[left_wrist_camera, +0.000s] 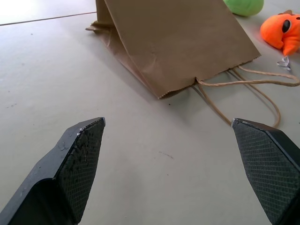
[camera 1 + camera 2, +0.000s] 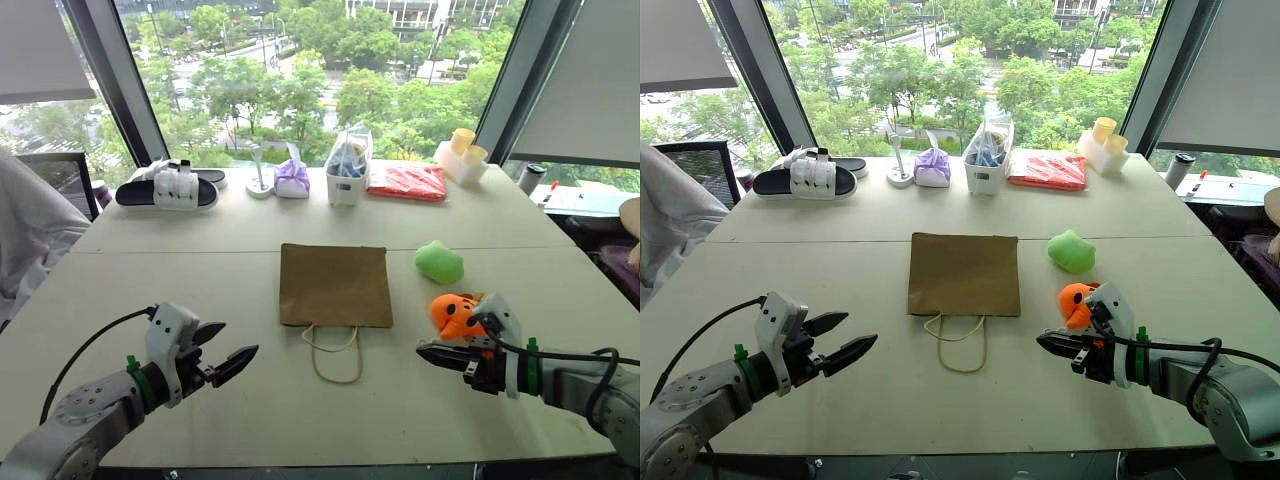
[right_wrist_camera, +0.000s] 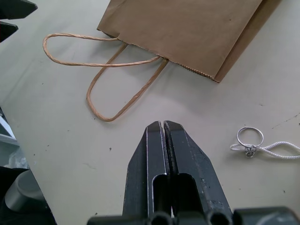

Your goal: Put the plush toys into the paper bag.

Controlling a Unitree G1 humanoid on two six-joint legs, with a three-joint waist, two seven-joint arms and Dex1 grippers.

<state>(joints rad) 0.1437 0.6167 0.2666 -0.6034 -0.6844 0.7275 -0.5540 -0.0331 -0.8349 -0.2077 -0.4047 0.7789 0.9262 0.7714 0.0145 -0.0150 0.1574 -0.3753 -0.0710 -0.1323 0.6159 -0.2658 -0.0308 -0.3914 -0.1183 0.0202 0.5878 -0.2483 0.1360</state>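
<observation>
Left gripper [image 2: 228, 359] hovered wide open and empty over the tabletop [image 2: 180, 280]. At centre the paper bag [image 2: 335, 285] lay flat, its handles toward the robot. Right of it sat the green toy [image 2: 439, 262], the orange toy [image 2: 455, 315] nearer, just beside the right gripper [image 2: 432, 352], closed on nothing.

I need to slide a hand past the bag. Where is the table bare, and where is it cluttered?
Bare: the stretch left of the paper bag, ahead of the open left gripper, and the near strip below the handles. Tighter on the right: the green toy, the orange toy and the shut right gripper. The far edge is crowded, from the sandals to the red packet.
</observation>
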